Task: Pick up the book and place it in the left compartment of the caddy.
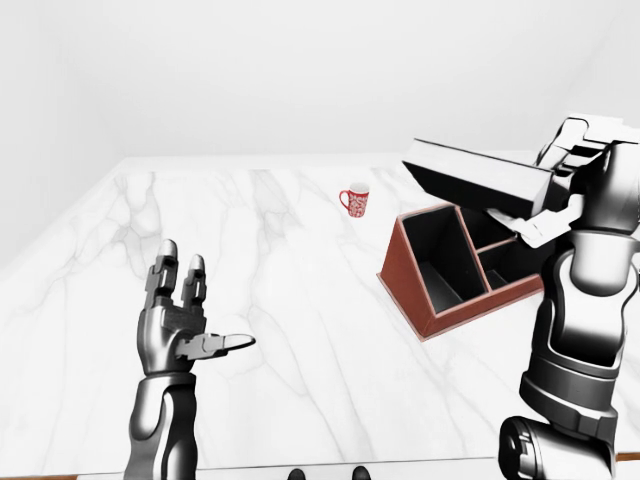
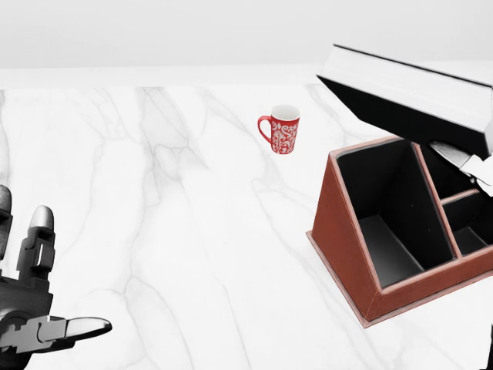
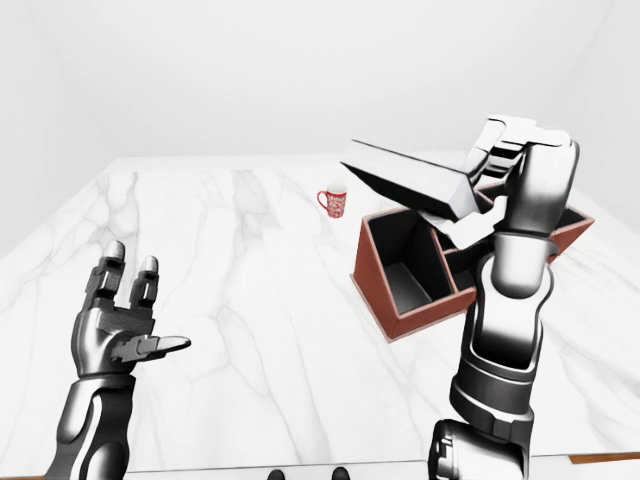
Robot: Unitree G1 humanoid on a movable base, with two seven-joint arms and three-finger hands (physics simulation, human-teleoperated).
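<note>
Red patterned mug (image 2: 282, 129) upright on white marble tabletop (image 2: 177, 223), handle toward the head view's left

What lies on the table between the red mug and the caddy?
Nothing: in the head view, only bare marble table separates the red mug from the caddy. The book hangs above the caddy.
</note>
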